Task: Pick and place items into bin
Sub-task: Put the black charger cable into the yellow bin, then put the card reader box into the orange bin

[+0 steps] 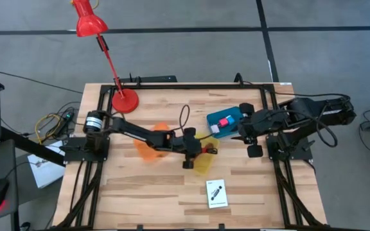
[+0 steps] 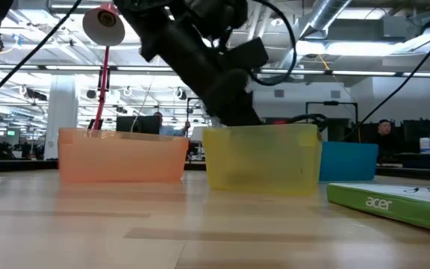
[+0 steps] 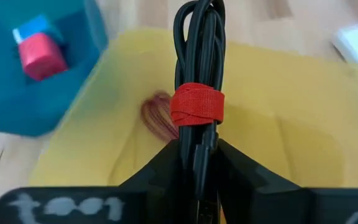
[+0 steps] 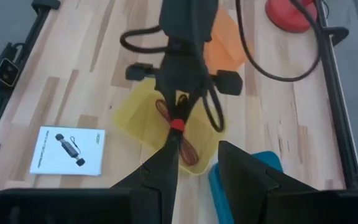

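Left gripper (image 3: pixel 197 163): over the yellow bin (image 1: pixel 203 162) at mid-tabletop; jaws clamped on a black cable bundle (image 3: pixel 197 56) bound with a red strap (image 3: pixel 196 104), bundle standing upright between them.
Right gripper (image 4: pixel 197 168): beside the blue bin (image 1: pixel 225 121) on the right of the tabletop (image 1: pixel 172 199); jaws slightly apart, nothing seen between them.
Yellow bin contents: dark red cord (image 3: pixel 158 116) coiled on the floor of the bin, below the held bundle.
Blue bin contents: pink cube (image 3: pixel 41 56) touching a blue cube (image 3: pixel 31 28).
Orange bin (image 1: pixel 149 146): left of the yellow bin, partly under the left arm.
White card (image 1: pixel 216 194): flat on the tabletop, near edge, black picture face up, well apart from the bins.
Red desk lamp (image 1: pixel 90 20): base at the far left corner.
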`<act>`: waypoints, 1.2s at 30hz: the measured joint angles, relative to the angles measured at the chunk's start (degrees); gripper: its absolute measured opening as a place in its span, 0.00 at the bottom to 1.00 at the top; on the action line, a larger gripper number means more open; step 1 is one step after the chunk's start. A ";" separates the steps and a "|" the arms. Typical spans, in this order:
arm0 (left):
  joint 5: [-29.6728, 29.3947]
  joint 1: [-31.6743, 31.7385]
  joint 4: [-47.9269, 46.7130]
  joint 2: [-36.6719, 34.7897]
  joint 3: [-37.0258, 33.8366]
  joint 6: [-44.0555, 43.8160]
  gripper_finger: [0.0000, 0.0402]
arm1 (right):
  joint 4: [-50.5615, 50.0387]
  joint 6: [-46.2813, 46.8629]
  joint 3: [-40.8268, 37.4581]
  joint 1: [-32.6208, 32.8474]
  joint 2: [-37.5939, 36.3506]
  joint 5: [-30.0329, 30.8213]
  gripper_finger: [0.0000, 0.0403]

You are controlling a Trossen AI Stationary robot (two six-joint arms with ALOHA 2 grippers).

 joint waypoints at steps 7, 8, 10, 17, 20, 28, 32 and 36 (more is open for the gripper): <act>0.04 0.51 -2.55 0.59 1.26 -5.02 0.28 | -0.33 0.40 0.00 0.00 0.00 0.01 0.27; 0.01 0.60 -2.23 0.59 1.26 -5.04 0.30 | -0.45 0.39 0.00 0.00 0.00 0.01 0.27; 0.02 0.67 -1.75 0.59 1.26 -4.89 0.33 | -0.44 0.41 0.00 0.00 0.00 0.02 0.27; -2.66 1.31 -3.80 0.59 1.26 -8.26 0.43 | -0.44 0.41 0.00 0.00 0.00 0.04 0.27; -4.06 1.61 -3.54 0.59 1.26 -8.20 0.44 | -0.44 0.44 0.00 0.00 0.00 0.04 0.27; -2.73 1.54 -5.88 -2.34 3.89 -6.66 0.44 | -1.49 7.48 -0.17 0.85 -0.04 -0.08 0.27; 1.12 1.59 -14.71 -6.01 9.82 -6.36 0.44 | 1.89 8.39 -4.33 3.55 -0.31 -0.33 0.27; 1.26 1.57 -24.64 -9.20 17.51 -2.36 0.44 | 11.68 8.37 -13.71 5.56 -0.51 -6.72 0.27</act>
